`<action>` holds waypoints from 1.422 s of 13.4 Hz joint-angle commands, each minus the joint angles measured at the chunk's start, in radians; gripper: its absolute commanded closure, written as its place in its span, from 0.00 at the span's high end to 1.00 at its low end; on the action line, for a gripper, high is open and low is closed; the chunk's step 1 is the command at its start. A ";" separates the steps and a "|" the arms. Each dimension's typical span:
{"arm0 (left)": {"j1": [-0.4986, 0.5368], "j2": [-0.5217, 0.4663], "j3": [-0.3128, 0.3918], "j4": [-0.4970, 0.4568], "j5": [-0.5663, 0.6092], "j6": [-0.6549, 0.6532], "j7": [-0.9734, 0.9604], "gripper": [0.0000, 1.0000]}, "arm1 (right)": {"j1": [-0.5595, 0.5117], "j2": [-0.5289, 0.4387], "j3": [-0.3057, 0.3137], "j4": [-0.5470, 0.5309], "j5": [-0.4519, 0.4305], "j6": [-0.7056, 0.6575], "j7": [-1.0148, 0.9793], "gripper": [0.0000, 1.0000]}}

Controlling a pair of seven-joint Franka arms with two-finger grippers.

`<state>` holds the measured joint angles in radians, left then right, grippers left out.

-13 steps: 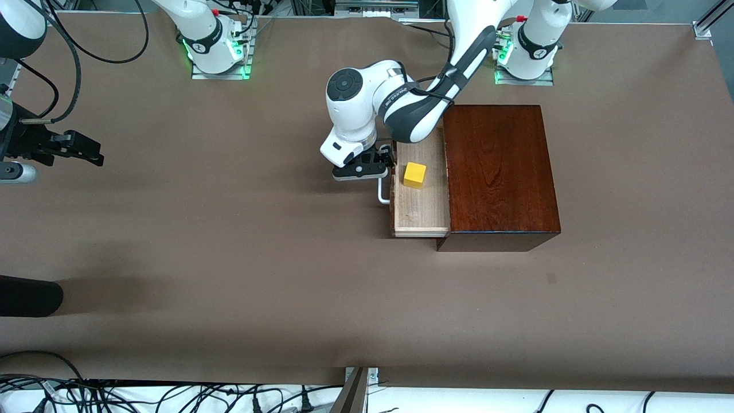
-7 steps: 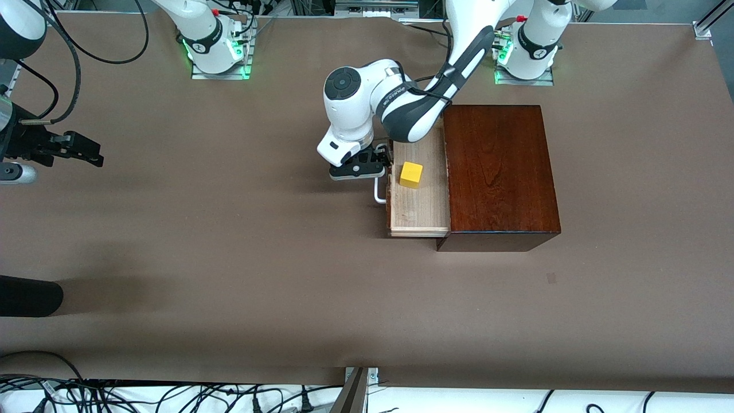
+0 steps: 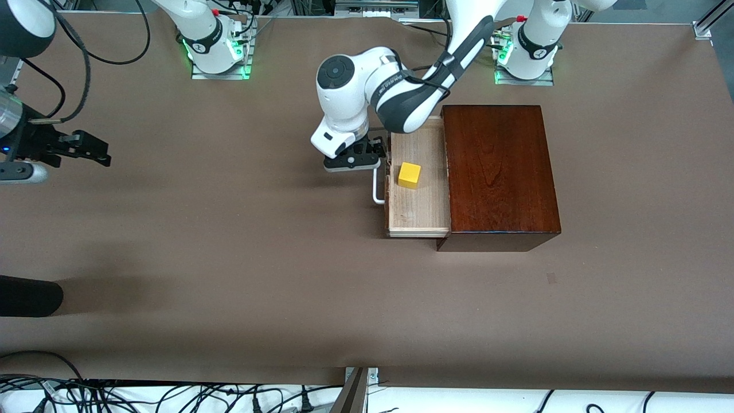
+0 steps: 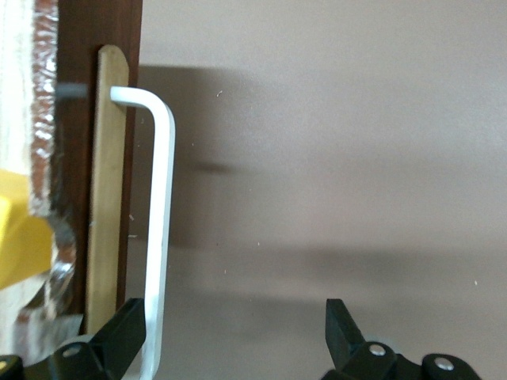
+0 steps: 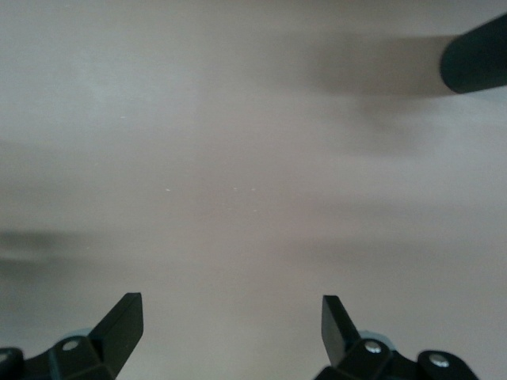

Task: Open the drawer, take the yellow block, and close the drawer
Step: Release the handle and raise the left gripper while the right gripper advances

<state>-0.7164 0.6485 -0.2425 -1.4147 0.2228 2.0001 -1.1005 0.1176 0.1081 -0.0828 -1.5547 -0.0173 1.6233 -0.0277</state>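
Brown counter (image 3: 229,258): drawer (image 3: 417,218) pulled out; left claw (image 3: 367,162) wide open around handle (image 3: 375,189), gripping nothing. Next, lift yellow block (image 3: 409,174). Right claw (image 3: 94,150) starts moving, open, empty.

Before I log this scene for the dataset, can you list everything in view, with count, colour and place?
Glossy mahogany-coloured wooden box: one, dark reddish-brown, on the table toward the left arm's end.
Pale light-wood drawer: one, pulled out of the box toward the right arm's end, open.
White U-shaped bar handle: one, on the drawer's dark front.
Small bright yellow cube: one, lying in the open drawer.
Brown table: one, under everything.
Dark rounded object: one, black, at the table's edge at the right arm's end; I cannot tell what it is.
Left gripper: at the handle, fingers open, one beside the bar.
Right gripper: open, moving over bare table at the right arm's end.
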 commanded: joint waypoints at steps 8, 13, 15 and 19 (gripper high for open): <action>0.217 -0.272 -0.080 -0.015 -0.143 -0.300 0.065 1.00 | 0.100 0.007 0.080 0.022 0.135 -0.019 0.123 1.00; 0.406 -0.452 -0.064 -0.076 -0.177 -0.446 0.270 1.00 | 0.209 0.033 0.081 0.022 0.132 -0.005 0.124 1.00; 0.472 -0.503 -0.043 -0.081 -0.177 -0.503 0.376 1.00 | 0.285 0.041 0.081 0.024 0.132 0.010 0.129 1.00; 0.485 -0.564 0.084 -0.081 -0.177 -0.540 0.579 1.00 | 0.454 0.083 0.081 0.024 0.134 0.110 0.250 1.00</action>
<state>-0.2355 0.1361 -0.1946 -1.4519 0.0680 1.4617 -0.6016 0.5035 0.1655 0.0060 -1.5484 0.1095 1.7005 0.1819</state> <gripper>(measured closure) 0.000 0.000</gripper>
